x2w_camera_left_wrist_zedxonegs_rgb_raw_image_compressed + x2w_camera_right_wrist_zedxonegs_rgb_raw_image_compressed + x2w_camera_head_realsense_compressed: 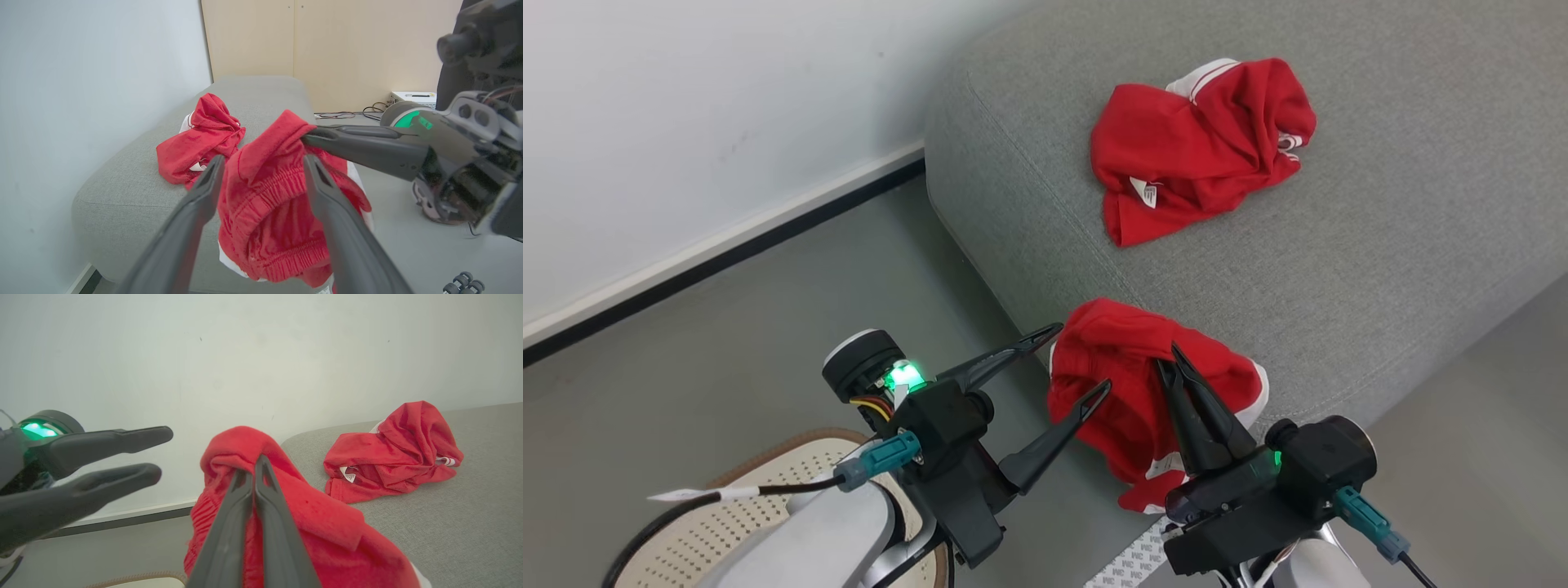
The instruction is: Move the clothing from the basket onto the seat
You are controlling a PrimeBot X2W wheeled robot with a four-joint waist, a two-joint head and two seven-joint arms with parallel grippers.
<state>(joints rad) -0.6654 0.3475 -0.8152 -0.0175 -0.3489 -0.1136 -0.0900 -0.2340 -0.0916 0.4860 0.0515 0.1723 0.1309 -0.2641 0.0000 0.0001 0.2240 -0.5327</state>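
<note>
Head view first: my right gripper (1172,353) has its two fingers pinched tight together on a red garment (1119,339). It grips a fold near the top, so the rest hangs down with the gathered waistband and a bit of white trim showing. The fabric hangs at the near edge of the seat (1380,245), partly in front of the grey cushion's rounded edge and partly over the floor (727,327). I cannot tell whether it touches the upholstery. My left gripper (1082,356) is spread wide and holds nothing, its tips just beside the hanging cloth. In the left wrist view the cloth shows between its fingers (194,216), while the right wrist view shows a clear gap between them and the fabric. A second red garment (1201,147) lies crumpled on the seat farther back, well apart from the held one, with white striped trim at its top and a small white label facing up. The basket (719,531) sits on the floor at the lower left, partly hidden beneath my left forearm, and I cannot see what is in it. A white wall (686,122) with a dark baseboard runs behind.
</note>
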